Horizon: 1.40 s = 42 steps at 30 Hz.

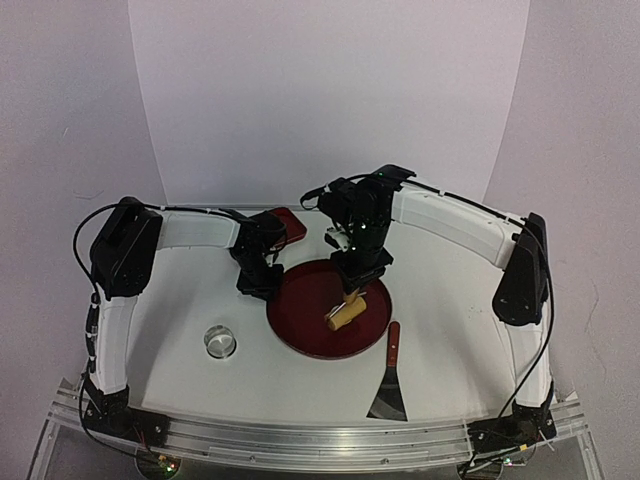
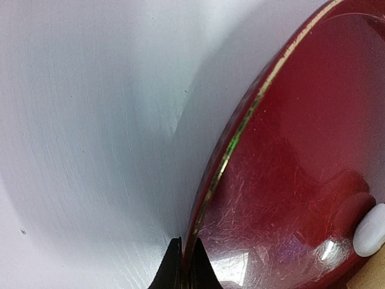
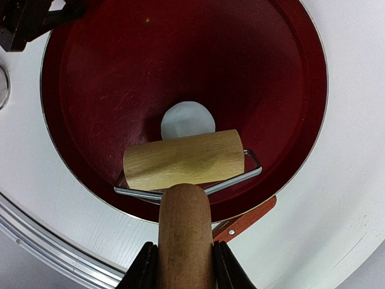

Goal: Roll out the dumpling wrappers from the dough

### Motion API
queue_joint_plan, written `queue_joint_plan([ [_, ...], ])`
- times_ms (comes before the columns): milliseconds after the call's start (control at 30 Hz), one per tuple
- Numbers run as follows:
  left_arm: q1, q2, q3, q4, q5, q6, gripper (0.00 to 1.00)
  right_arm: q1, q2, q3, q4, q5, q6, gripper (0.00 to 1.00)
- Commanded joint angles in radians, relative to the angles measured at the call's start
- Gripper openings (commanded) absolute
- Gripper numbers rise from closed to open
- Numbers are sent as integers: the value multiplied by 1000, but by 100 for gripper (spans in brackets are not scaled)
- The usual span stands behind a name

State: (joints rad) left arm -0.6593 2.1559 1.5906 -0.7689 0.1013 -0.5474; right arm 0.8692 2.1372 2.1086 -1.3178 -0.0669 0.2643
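A small white piece of dough (image 3: 187, 119) lies near the middle of the round red tray (image 3: 90, 72); it also shows at the edge of the left wrist view as the dough (image 2: 370, 229). My right gripper (image 3: 185, 265) is shut on the wooden handle of a roller (image 3: 183, 159). The roller's drum hangs over the tray just on the near side of the dough and covers its near edge. My left gripper (image 2: 183, 256) is shut on the tray's gold-lined rim (image 2: 240, 126) at its left side. No dumpling wrappers are in view.
A metal ring cutter (image 1: 220, 341) stands on the white table left of the tray (image 1: 300, 325). A scraper with a red handle (image 1: 390, 380) lies right of the tray, near the front. A small red square object (image 1: 288, 226) sits behind the left gripper (image 1: 262, 282).
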Motion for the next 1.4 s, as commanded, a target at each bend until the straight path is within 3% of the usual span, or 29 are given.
queue_joint_plan([
  [0, -4, 45, -15, -90, -126, -32, 0, -3, -7, 30, 10, 31, -1, 0],
  [233, -5, 45, -18, -92, -126, -31, 0, -10, 5, -24, 30, 19, -13, 0],
  [500, -6, 51, -18, -93, -123, -22, 0, -41, -46, -276, 163, -10, -5, 0],
  [867, -6, 83, 17, -127, -129, -15, 0, -54, -104, -60, 60, -142, -20, 0],
  [1367, -5, 79, 9, -128, -127, -28, 0, -56, 35, 75, 23, -75, -22, 0],
])
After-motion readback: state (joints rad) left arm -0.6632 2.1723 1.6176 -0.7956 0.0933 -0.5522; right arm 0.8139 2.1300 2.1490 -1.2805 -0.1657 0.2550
